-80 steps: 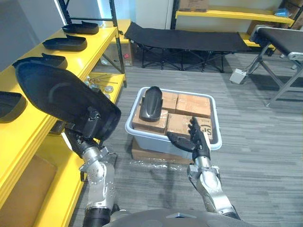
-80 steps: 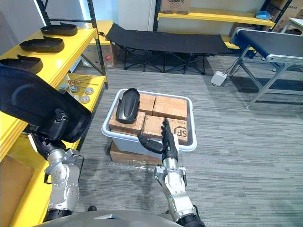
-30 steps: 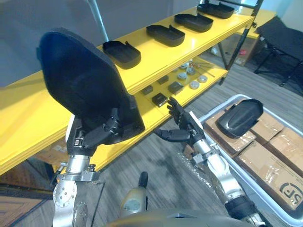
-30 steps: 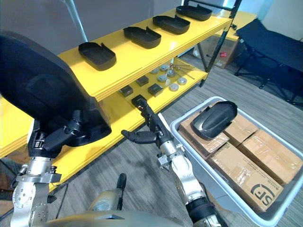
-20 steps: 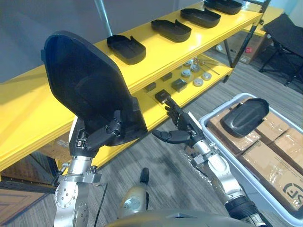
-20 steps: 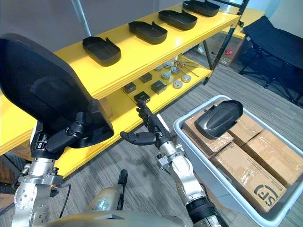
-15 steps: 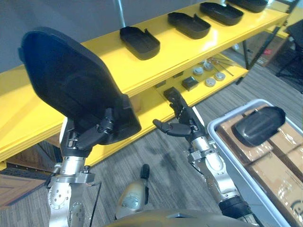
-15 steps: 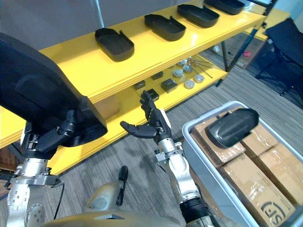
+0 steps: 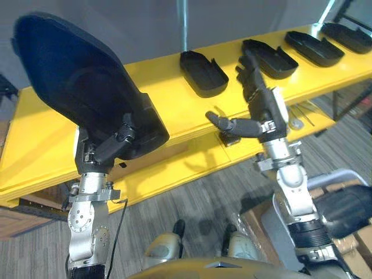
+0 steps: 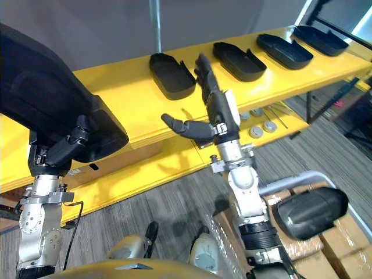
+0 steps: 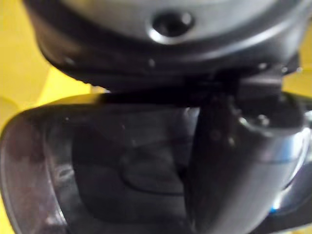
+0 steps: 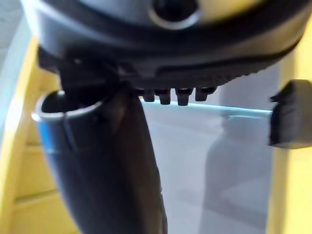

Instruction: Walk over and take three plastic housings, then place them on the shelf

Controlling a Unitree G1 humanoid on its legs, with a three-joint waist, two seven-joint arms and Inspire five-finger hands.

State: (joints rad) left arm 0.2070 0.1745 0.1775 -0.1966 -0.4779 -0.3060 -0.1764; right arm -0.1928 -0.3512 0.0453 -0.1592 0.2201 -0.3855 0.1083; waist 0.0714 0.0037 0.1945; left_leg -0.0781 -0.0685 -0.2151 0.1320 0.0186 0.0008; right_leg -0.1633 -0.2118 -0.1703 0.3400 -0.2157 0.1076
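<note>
My left hand is shut on a large black plastic housing and holds it up in front of the yellow shelf. In the left wrist view the thumb lies across the housing's dark shell. My right hand is raised before the shelf, open, fingers straight and thumb out, holding nothing. Several more black housings lie in a row on the shelf top, the nearest just behind my right hand, then another. One further housing lies on boxes in the grey bin at lower right.
The shelf top has bare yellow room to the left of the nearest housing. A lower shelf board carries small metal parts. The grey bin's rim is close by my right arm. Grey carpet lies below.
The camera has swung toward the shelf, which now lies straight ahead. My right hand has risen to shelf-top height. The left hand still holds the housing.
</note>
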